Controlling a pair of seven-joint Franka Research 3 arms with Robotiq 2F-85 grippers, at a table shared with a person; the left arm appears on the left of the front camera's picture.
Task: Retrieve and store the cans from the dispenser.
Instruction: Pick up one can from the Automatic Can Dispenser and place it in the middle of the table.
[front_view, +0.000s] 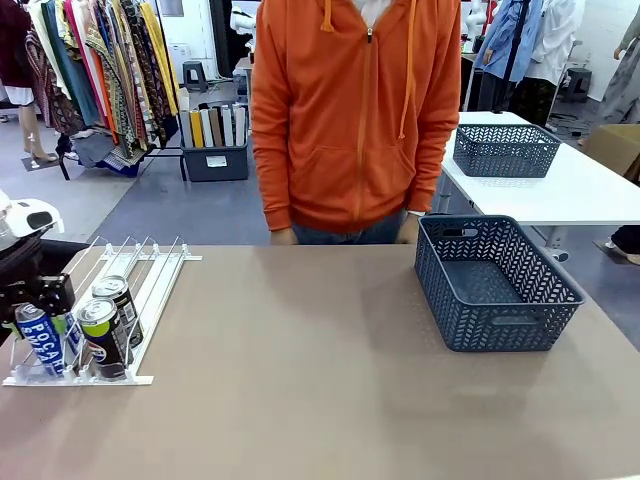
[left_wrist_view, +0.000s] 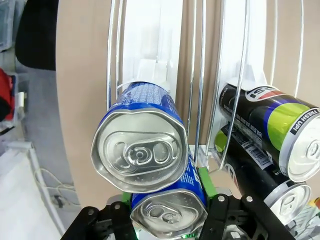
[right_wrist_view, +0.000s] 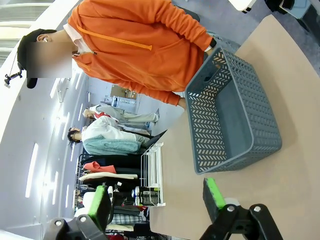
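Closest in, the left gripper (left_wrist_view: 166, 194) has its fingers drawn tight on the front blue can (left_wrist_view: 169, 214). One green pad (left_wrist_view: 205, 181) presses the can's side; the other peeks out on the opposite side. The can stands in its lane, silver top toward the wrist camera. Close behind it in the same lane is a second blue can (left_wrist_view: 142, 150); cannot tell whether the two touch. Thin wire rails run along both sides of that lane, tight to the fingers. In the next lane over are two black cans (left_wrist_view: 280, 127) with a green-yellow band, one behind the other, just beside the gripped can across a rail.

From the front, the rack (front_view: 160, 280) sits at the near left corner of the table (front_view: 300, 390), its cans bunched at the front stop. The left arm comes in from the left edge onto the outermost lane.

The right gripper (right_wrist_view: 156, 197) has its fingers spread wide with nothing between them. It is well apart from the rack and faces across the table toward the basket (front_view: 497, 335). That basket is dark blue and stands on the right half of the table, with bare tabletop between it and the rack. A person in an orange hoodie (front_view: 355, 110) stands at the far edge, roughly midway. Beyond are a white table (front_view: 590, 190) carrying another basket (front_view: 505, 150) and a clothes rail (front_view: 100, 70) at far left
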